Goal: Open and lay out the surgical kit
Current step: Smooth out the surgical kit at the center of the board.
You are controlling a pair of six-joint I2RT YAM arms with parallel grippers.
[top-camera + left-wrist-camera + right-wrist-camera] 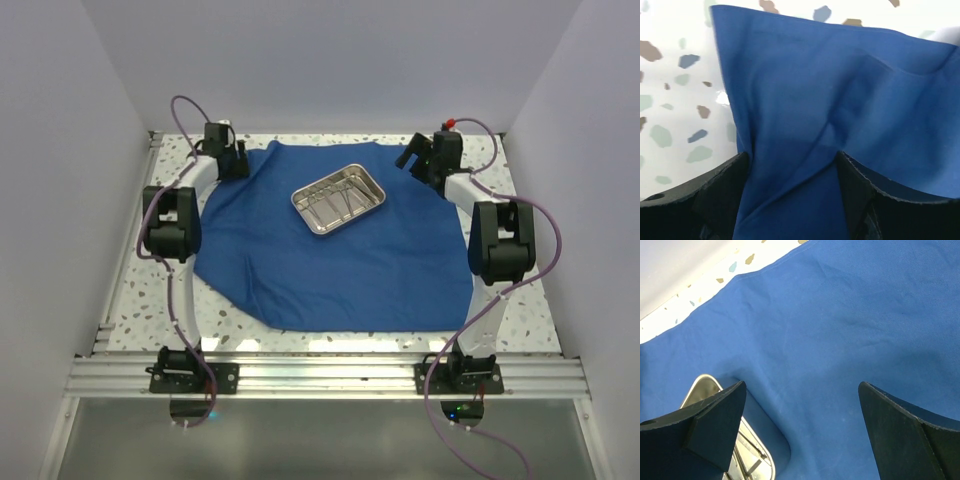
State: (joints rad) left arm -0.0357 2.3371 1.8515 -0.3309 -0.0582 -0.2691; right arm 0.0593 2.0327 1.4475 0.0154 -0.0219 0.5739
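The left gripper (792,195) is open at the blue cloth's (340,265) far-left corner, probably to flatten it; the right gripper (802,432) hovers unclenched, empty. The tray (340,197) sits mid-cloth, instruments (335,203) inside.

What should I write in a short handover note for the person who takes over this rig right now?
Left end effector: the blue cloth passes between its fingers at the far-left corner; they have not yet closed on it.
Right end effector: open, holding nothing, above the cloth near the steel tray.
Things: the cloth lies spread over the speckled table; the tray sits on it at far centre, with the slim silver instruments inside.
Done: the wrap is opened.
Left: close on the corner, then lay the instruments out.
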